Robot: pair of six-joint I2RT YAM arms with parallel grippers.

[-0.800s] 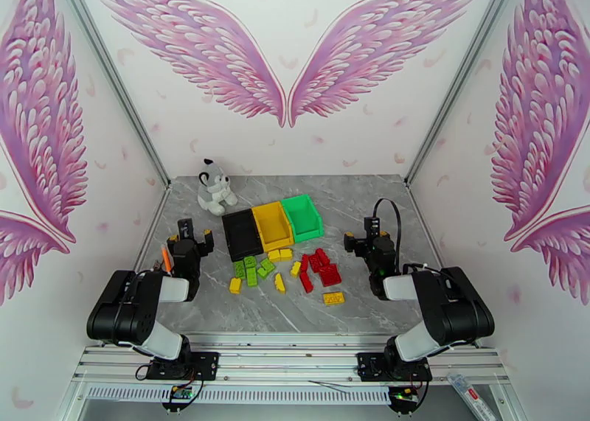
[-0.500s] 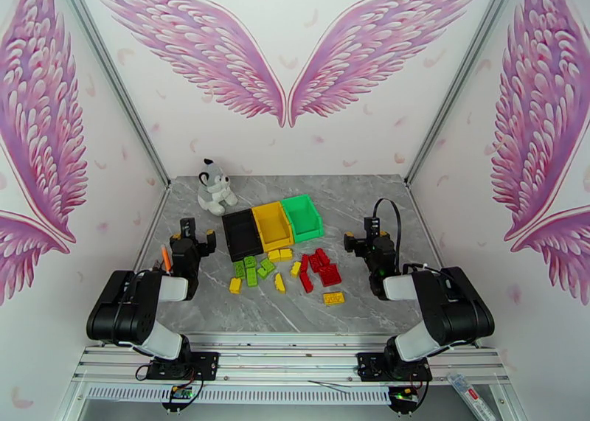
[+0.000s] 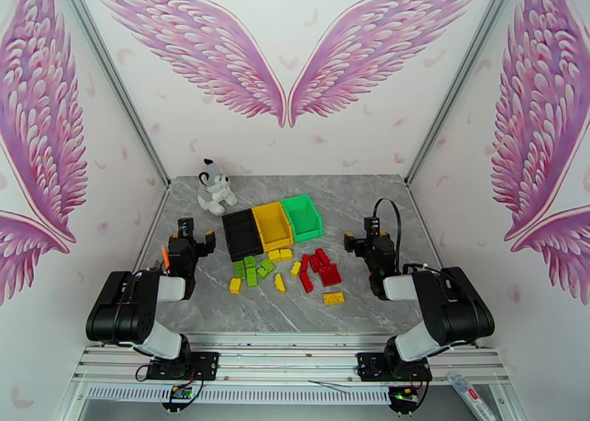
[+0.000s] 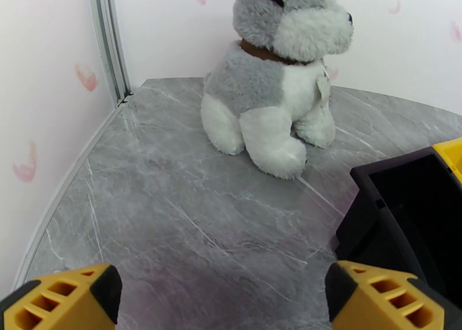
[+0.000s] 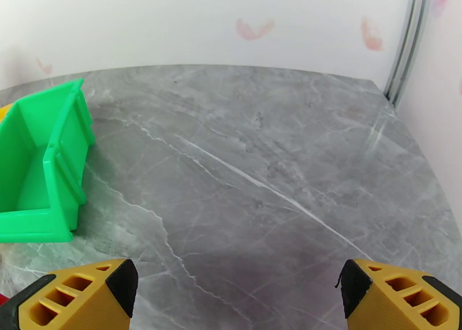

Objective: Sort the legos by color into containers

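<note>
Three containers stand in a row at mid-table: a black bin (image 3: 242,235), a yellow bin (image 3: 273,224) and a green bin (image 3: 302,217). In front of them the legos lie loose on the table: green ones (image 3: 251,270) on the left, red ones (image 3: 320,263) on the right, and yellow ones (image 3: 280,254) scattered among them, one (image 3: 333,298) nearest the front. My left gripper (image 3: 193,236) hovers open left of the black bin (image 4: 404,210), with nothing between its fingers (image 4: 69,299). Right of the red bricks, my right gripper (image 3: 358,239) is open and empty, with the green bin (image 5: 40,169) to its left.
A grey-white plush dog (image 3: 214,187) sits at the back left, just behind the black bin and straight ahead in the left wrist view (image 4: 277,88). White walls with metal corner posts (image 3: 140,142) close in the grey marble table (image 3: 354,194) on three sides.
The left gripper has edged slightly back and to the left. The right arm, bricks and bins have not moved.
</note>
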